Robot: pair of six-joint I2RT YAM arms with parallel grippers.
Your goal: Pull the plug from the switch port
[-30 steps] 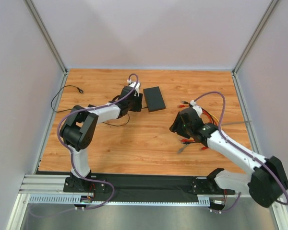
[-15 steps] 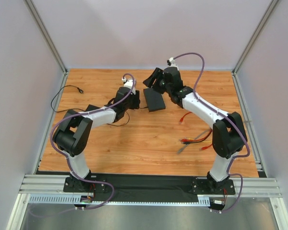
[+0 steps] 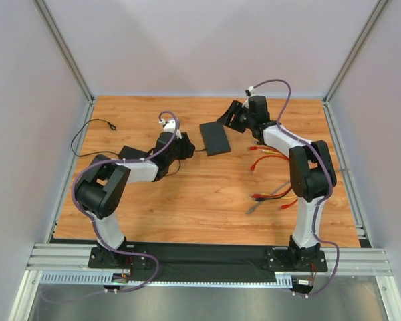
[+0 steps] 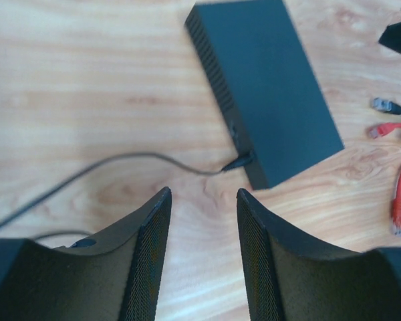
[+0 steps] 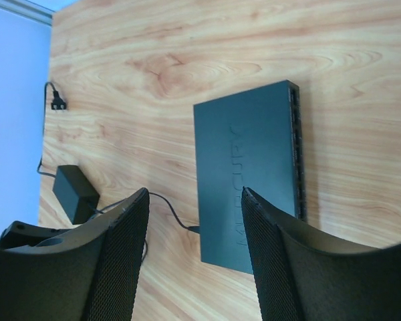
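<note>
The switch (image 3: 214, 138) is a flat matte-black box on the wooden table; it shows in the left wrist view (image 4: 267, 87) and the right wrist view (image 5: 247, 187). A small black plug (image 4: 239, 161) on a thin black cable sits in its left side, also seen in the right wrist view (image 5: 193, 229). My left gripper (image 3: 187, 148) is open and empty just left of the plug, jaws a short way from it (image 4: 204, 195). My right gripper (image 3: 228, 115) is open and empty above the switch's far right corner (image 5: 195, 197).
A black power adapter (image 3: 129, 152) and its wall plug (image 3: 111, 125) lie at the left on the cable. Loose red and black network cables (image 3: 267, 152) lie right of the switch, more (image 3: 271, 199) nearer the front. White walls enclose the table.
My right arm swung from the table's right middle up to the far side beside the switch. My left gripper barely moved.
</note>
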